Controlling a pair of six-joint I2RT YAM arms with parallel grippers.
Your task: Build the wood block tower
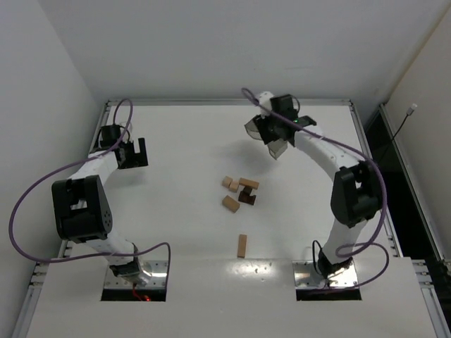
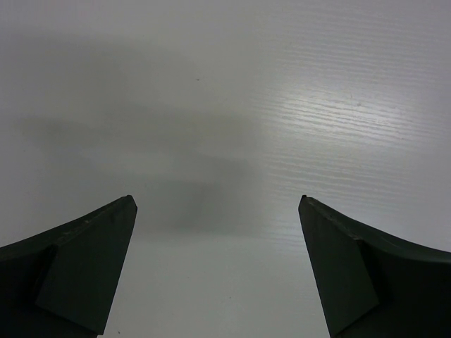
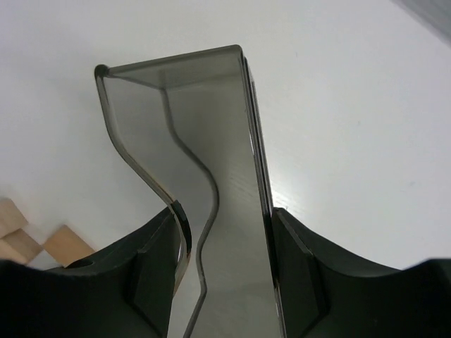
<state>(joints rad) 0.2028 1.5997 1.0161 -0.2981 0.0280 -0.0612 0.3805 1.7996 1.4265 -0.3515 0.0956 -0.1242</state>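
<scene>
Several wood blocks (image 1: 230,203) lie loose in a small cluster at mid-table, most light tan, with a dark brown one (image 1: 246,198) among them. Another tan block (image 1: 242,245) lies alone nearer the arm bases. Three tan blocks (image 3: 65,244) show at the lower left of the right wrist view. No tower shows in any view. My right gripper (image 1: 277,143) (image 3: 225,210) hangs beyond the cluster, shut on the smoky plastic bin (image 1: 255,129) (image 3: 204,120), a pad on each wall. My left gripper (image 1: 132,153) (image 2: 217,201) is open over bare table far left.
The white table (image 1: 176,225) has a metal frame along its edges. The held bin is tipped on its side above the far middle of the table, and nothing shows inside it. A purple cable loops off each arm.
</scene>
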